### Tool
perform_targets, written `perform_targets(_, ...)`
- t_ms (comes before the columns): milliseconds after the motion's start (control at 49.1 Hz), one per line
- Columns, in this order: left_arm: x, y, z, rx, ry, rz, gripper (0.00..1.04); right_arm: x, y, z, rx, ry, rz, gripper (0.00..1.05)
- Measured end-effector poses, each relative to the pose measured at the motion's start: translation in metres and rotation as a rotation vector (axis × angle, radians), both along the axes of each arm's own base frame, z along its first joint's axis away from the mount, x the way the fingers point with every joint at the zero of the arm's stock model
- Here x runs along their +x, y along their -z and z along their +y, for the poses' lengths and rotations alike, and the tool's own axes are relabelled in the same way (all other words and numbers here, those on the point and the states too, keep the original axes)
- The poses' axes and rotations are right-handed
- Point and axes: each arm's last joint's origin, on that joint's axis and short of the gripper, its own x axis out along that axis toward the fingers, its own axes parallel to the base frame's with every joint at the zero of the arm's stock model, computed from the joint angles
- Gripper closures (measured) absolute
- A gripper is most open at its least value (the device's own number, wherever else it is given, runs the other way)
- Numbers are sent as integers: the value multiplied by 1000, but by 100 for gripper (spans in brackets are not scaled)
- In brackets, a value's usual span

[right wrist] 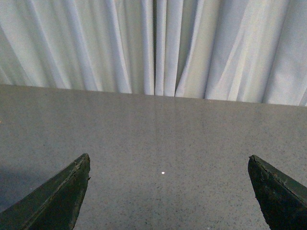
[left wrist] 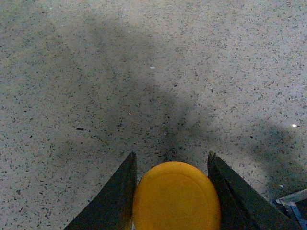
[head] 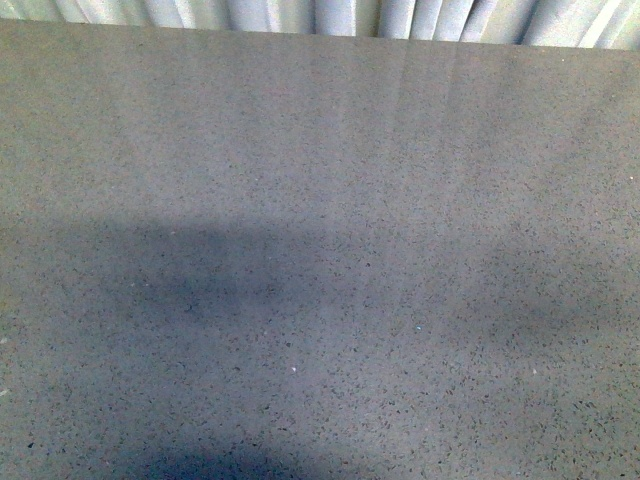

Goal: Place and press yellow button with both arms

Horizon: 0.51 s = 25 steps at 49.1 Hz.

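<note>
In the left wrist view my left gripper is closing on the yellow button. Its round yellow-orange cap fills the gap between the two black fingers, above the speckled grey table. The button's collar and base are hidden. In the right wrist view my right gripper is open and empty, its black fingers wide apart over the table, facing the curtain. Neither arm nor the button shows in the front view, only the table with soft shadows.
A white pleated curtain hangs behind the table's far edge, also along the top of the front view. A small bluish-grey object pokes in beside the left gripper's finger.
</note>
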Motion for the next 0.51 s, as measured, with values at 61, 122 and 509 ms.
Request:
perform_targets(61, 0, 0, 0, 0, 2, -1, 70, 0, 0, 0, 0, 0, 0, 9)
perform_targets(122, 0, 0, 0, 1, 2, 0, 70, 0, 0, 0, 0, 0, 0, 9)
perform_targets(509, 10, -61, -18, 101, 74, -159, 70, 0, 0, 0, 0, 0, 0, 9)
